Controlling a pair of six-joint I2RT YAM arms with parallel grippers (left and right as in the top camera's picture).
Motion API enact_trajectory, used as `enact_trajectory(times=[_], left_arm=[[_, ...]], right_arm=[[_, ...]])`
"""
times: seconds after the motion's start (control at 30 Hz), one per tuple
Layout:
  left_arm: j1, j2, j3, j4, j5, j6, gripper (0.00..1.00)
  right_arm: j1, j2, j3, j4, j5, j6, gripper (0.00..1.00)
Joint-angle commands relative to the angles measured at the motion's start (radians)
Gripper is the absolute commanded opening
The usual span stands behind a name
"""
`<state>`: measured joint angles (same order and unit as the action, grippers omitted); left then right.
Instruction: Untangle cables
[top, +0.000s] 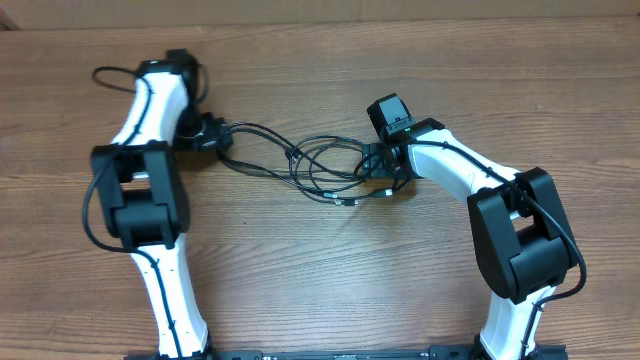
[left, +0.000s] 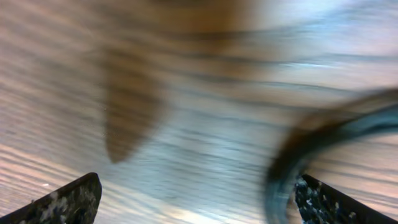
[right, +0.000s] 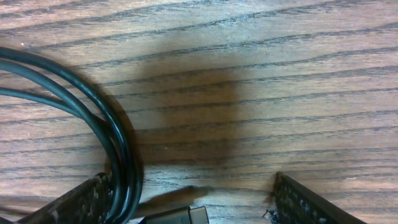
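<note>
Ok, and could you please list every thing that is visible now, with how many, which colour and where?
cables: several, exact count not readable, black, one tangled bunch of loops at the table's middle, between the two grippers
plug tips: a few, small, silvery or black, at the edge of the bunch nearest the robot's base
table: one, brown wood, under everything
arms: two, white and black, left arm and right arm, one at each side
left gripper: one, black, open, at the bunch's left end
right gripper: one, black, open, at the bunch's right end, cable strands just inside one finger
</note>
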<state>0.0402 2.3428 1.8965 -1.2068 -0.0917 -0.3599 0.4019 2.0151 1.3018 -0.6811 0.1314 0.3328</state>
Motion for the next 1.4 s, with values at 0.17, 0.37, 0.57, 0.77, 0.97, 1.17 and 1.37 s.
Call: enact_trajectory(times=[0.17,0.37,0.57,0.77,0.97,1.17,1.37], left_arm=[[-0.156,-0.022,-0.001,0.053,-0.077,0.089,1.0],[-0.163,-0.018,-0.028,0.088,-0.104,0.09,0.99],[-0.116,-0.008,-0.064,0.098,-0.2,0.033,1.0],[-0.029,-0.008,-0.08,0.078,-0.203,-0.044,0.99],[0.1,-0.008,-0.08,0.051,-0.087,-0.067,0.99],[0.188,-0.008,-0.08,0.033,-0.018,-0.085,1.0],[0.235,-0.008,-0.08,0.011,-0.007,-0.151,0.99]], right_arm=[[-0.005,0.078,-0.046,-0.029,0.003,0.012,0.81],[-0.005,0.078,-0.046,-0.03,0.002,0.012,0.82],[-0.005,0.078,-0.046,-0.029,-0.001,0.015,0.82],[-0.005,0.078,-0.046,-0.031,-0.001,0.015,0.82],[-0.005,0.078,-0.046,-0.035,0.0,0.015,0.82],[-0.005,0.078,-0.046,-0.039,0.004,0.015,0.85],[-0.013,0.078,-0.046,-0.059,0.053,0.059,0.86]])
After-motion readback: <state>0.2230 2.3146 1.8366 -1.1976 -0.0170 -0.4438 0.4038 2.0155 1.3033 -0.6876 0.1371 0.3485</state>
